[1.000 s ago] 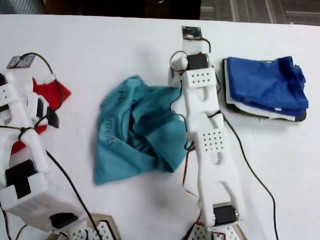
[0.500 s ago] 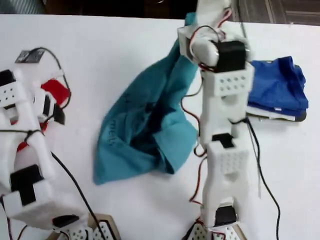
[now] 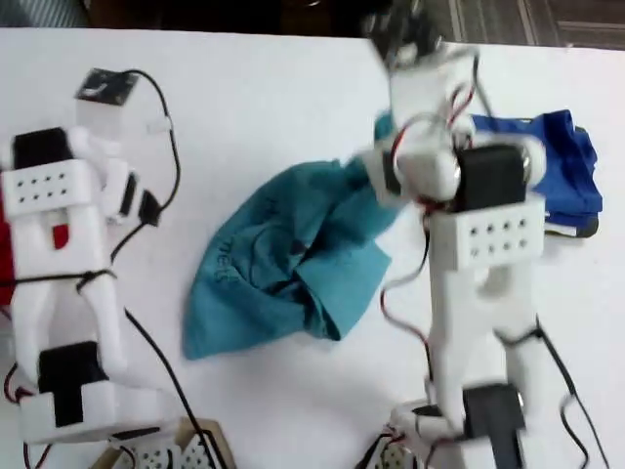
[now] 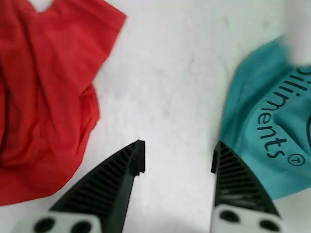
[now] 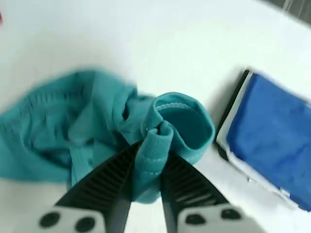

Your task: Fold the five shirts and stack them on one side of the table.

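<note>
A crumpled teal shirt [image 3: 283, 264] lies mid-table, its right edge pulled up off the surface towards the raised right arm [image 3: 483, 210]. In the right wrist view my right gripper [image 5: 152, 150] is shut on a fold of the teal shirt [image 5: 73, 131]. My left gripper [image 4: 177, 155] hangs open over bare table, with nothing between its fingers. It sits between the red shirt [image 4: 43, 97] and the teal shirt's printed edge [image 4: 272, 131]. A folded blue shirt [image 3: 562, 166] tops the stack at the right.
The left arm [image 3: 59, 205] stands over the table's left side, and the red shirt [image 3: 5, 264] peeks out at the edge beside it. The blue shirt [image 5: 277, 141] rests on white and black folded layers [image 5: 232, 127]. Cables trail from both arms.
The right arm rose from low on the table, lifting the teal shirt's edge high, then drew it back lower. The left arm swung away from the red shirt towards the teal one.
</note>
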